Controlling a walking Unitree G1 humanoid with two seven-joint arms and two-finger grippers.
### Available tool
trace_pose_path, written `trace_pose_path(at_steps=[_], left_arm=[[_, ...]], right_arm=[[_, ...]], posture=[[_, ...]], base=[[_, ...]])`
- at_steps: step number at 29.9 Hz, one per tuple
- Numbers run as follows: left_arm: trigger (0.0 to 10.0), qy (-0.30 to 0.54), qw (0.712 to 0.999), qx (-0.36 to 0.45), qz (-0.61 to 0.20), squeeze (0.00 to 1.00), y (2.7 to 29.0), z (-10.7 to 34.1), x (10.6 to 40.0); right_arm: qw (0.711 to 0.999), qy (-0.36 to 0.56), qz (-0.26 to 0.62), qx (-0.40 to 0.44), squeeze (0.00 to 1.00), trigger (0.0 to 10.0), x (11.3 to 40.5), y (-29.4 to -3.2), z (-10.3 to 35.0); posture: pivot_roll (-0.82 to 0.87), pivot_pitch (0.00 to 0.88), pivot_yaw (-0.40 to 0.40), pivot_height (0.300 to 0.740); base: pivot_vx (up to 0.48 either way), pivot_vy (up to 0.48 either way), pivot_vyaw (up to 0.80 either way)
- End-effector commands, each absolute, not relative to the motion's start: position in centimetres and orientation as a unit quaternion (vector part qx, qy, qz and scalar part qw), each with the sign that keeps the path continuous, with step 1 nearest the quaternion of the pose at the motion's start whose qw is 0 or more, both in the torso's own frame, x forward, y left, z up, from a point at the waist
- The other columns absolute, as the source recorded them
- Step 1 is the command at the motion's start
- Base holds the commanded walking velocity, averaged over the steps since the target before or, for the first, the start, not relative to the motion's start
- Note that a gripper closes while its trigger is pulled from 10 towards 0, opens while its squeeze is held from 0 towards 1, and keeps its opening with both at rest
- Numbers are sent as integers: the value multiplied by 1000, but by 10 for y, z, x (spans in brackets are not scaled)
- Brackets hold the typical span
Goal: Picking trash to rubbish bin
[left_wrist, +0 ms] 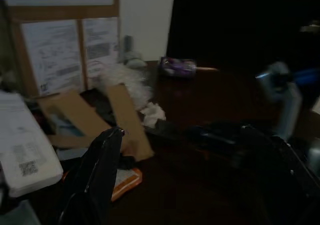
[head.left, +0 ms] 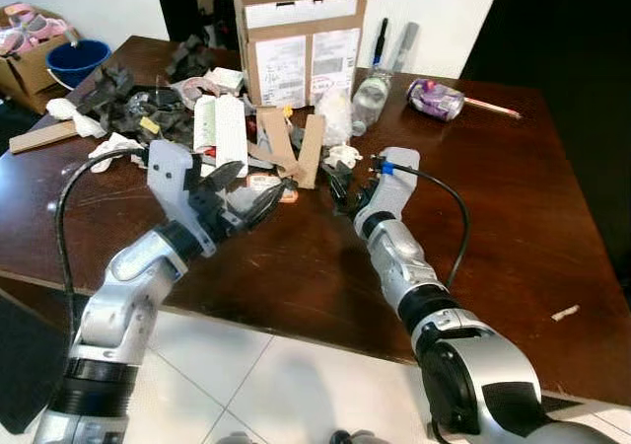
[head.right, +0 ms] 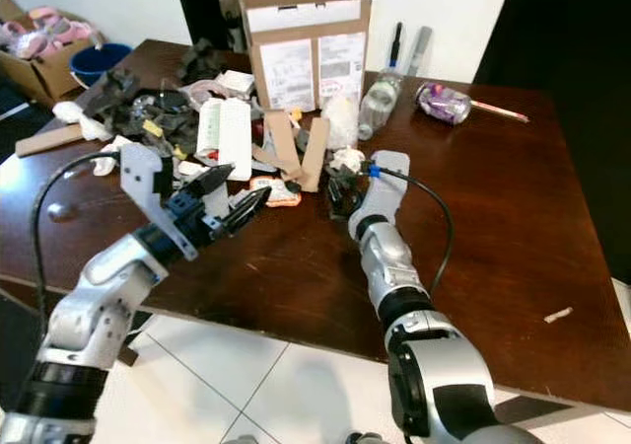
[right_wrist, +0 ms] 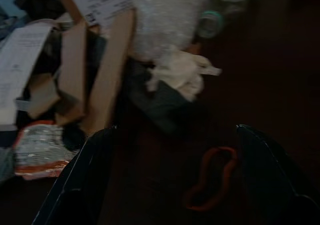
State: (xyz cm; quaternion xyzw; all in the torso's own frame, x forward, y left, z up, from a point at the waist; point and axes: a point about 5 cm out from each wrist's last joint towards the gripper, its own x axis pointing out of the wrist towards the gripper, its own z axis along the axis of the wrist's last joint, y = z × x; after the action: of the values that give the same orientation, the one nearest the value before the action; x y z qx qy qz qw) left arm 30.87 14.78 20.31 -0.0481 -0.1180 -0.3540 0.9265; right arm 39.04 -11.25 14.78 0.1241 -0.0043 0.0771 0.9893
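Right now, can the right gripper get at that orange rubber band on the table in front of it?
Probably yes. The right gripper is open, the orange rubber band lies flat on the bare table between its fingers, and nothing covers it.

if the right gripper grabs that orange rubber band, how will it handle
The orange rubber band lies flat on the table, a thin limp loop, so probably floppy and very light. It may be hard to pinch and could slip from the open right gripper.

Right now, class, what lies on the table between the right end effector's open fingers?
An orange rubber band on dark wood, between the right end effector fingers, in the right wrist view.
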Motion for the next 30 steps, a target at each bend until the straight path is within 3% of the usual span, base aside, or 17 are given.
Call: trace_pose_path(at_steps=[1,11,30], left_arm=[[10000,-101,937,-47,-330,0,149,192,310],[10000,-92,968,-52,-227,0,180,180,308],[10000,-101,972,-54,-204,0,186,181,307]], right_arm=[[990,1,70,123,0,10000,388,-114,142],[989,13,94,116,0,10000,389,-102,143],[987,16,113,112,0,10000,389,-93,144]], posture=[[147,95,8,740],[207,106,-42,740],[221,99,-57,740]], base=[[0,0,0],[0,129,0],[0,376,0]])
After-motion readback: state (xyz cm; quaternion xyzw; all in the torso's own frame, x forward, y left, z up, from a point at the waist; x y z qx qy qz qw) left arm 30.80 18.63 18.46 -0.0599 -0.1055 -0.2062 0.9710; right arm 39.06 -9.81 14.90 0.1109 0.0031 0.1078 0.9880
